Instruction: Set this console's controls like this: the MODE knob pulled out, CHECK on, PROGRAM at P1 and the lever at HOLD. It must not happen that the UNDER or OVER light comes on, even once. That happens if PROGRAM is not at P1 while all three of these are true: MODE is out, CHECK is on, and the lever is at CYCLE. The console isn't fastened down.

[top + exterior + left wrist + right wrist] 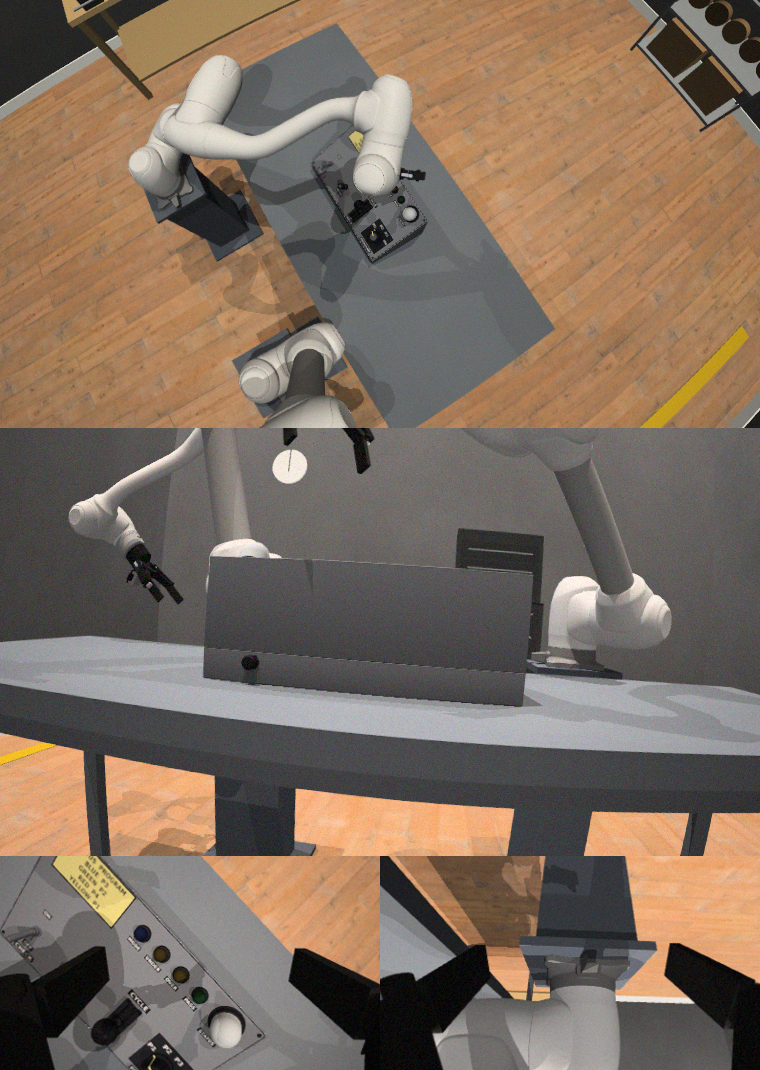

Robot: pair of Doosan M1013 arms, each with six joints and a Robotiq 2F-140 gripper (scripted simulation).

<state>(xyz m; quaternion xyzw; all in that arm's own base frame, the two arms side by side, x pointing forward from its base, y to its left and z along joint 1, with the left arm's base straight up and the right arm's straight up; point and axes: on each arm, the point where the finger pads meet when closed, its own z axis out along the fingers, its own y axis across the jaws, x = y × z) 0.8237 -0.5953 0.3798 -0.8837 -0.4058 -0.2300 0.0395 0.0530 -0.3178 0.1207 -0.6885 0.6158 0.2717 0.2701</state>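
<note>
So my left gripper [385, 191] [326, 451] [200, 964] is spread wide over the console [398, 228] [366, 614] [181, 1014], between the desk's [425, 329] [372, 715] [229, 942] [409, 947] long edges; right gripper [167, 599] [578, 966]'s wide open too.
</note>
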